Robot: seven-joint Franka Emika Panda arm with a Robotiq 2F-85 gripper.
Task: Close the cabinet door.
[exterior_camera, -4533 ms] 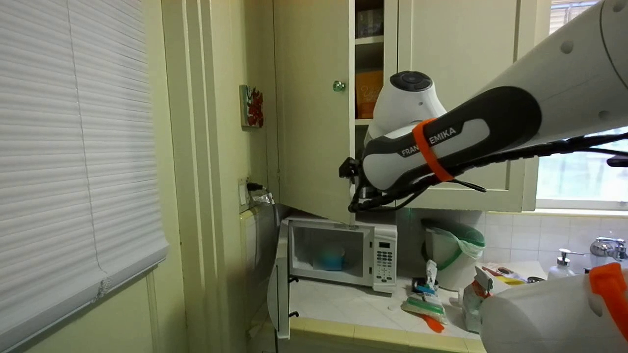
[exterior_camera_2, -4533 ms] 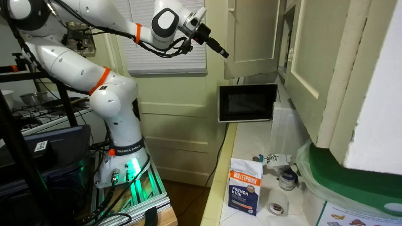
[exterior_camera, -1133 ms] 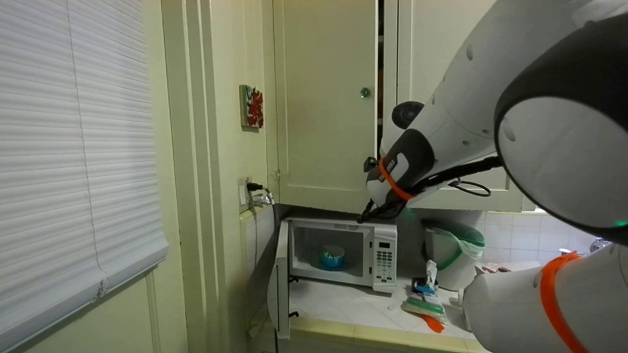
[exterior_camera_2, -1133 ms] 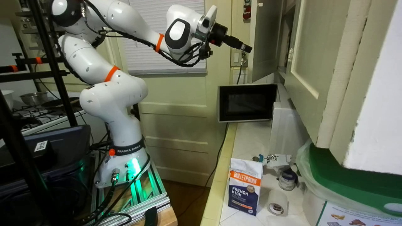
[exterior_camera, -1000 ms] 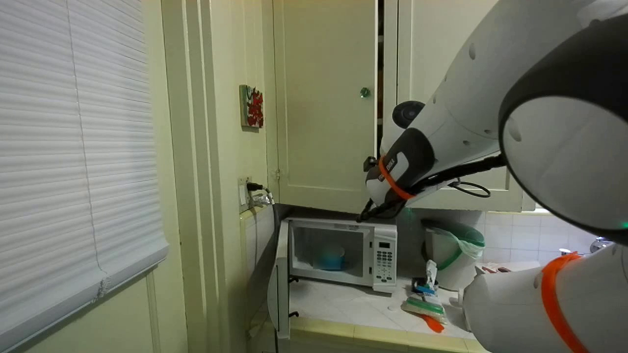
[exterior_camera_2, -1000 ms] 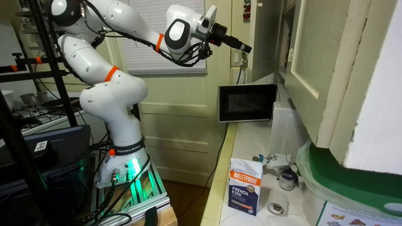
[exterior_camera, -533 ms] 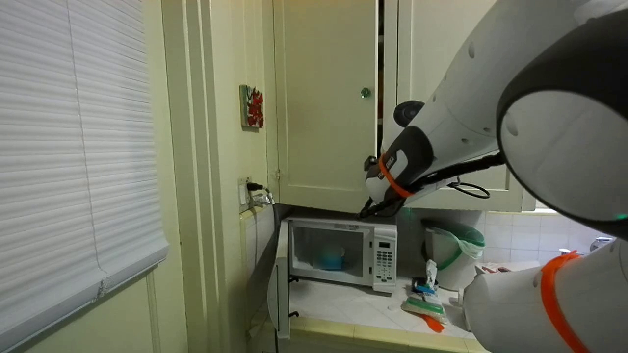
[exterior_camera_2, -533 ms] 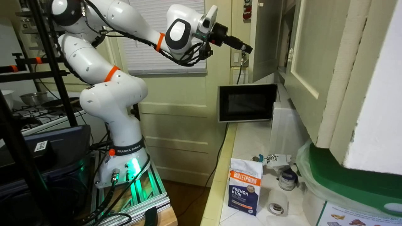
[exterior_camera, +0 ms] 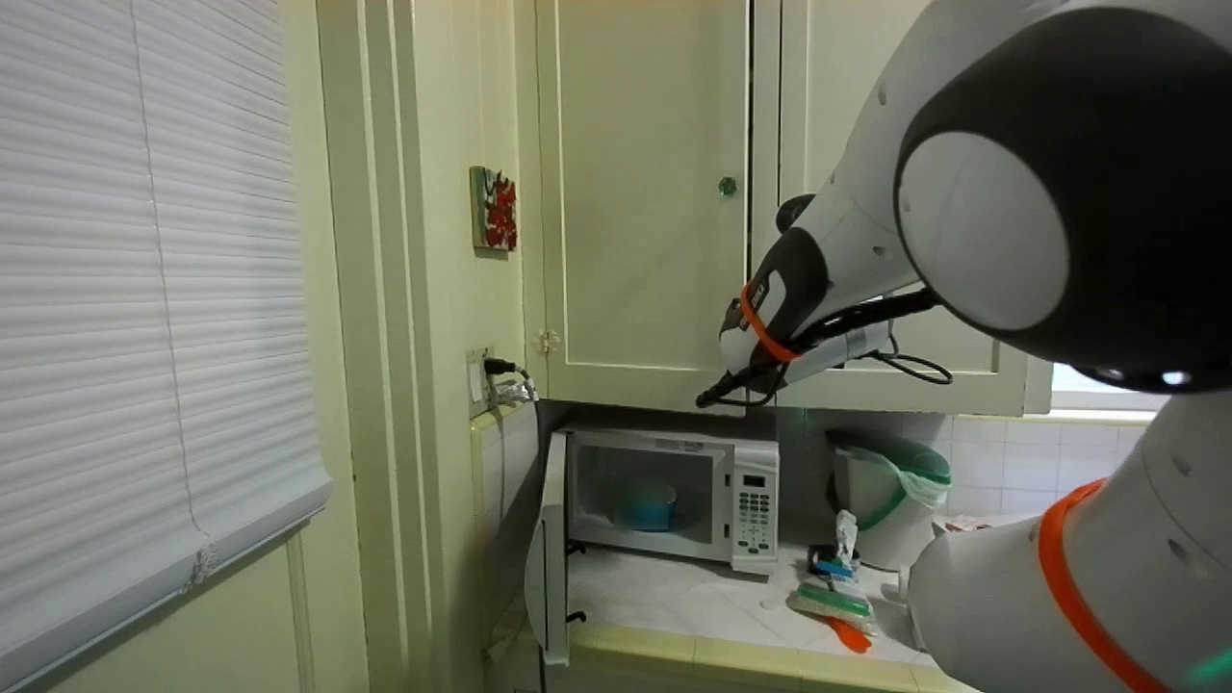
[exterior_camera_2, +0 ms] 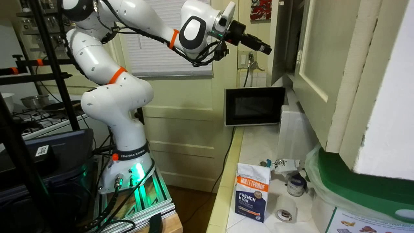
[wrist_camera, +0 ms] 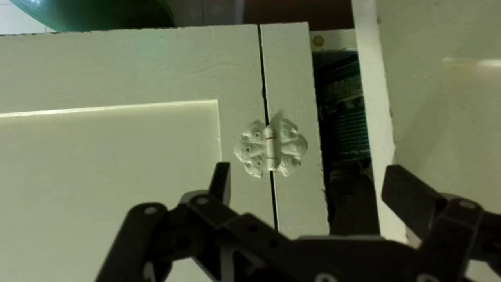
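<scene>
The cabinet door (exterior_camera: pixel 645 250) is tall, cream and panelled, with a green glass knob (exterior_camera: pixel 728 187). It stands slightly ajar, with a thin dark gap at its right edge. In an exterior view its inner face (exterior_camera_2: pixel 284 38) shows as a narrow strip. In the wrist view the door (wrist_camera: pixel 442 102) is at the right, with a dark gap showing cabinet contents. My gripper (exterior_camera_2: pixel 266 49) is at the door's free edge. In the wrist view its fingers (wrist_camera: pixel 312 188) are wide apart, with nothing between them. The right finger overlaps the door's edge; contact cannot be told.
The similar cream door (exterior_camera_2: pixel 323 55) is shut; its hinge (wrist_camera: pixel 271 149) shows in the wrist view. A white microwave (exterior_camera: pixel 756 510) with its door (exterior_camera: pixel 549 558) open stands below. A coffee bag (exterior_camera_2: pixel 252 192), a tape roll (exterior_camera_2: pixel 286 208) and a green-lidded bin (exterior_camera_2: pixel 355 187) are on the counter.
The cabinet door has swung further toward its frame, and the gap has narrowed greatly. The gripper has moved toward the cabinet along with it.
</scene>
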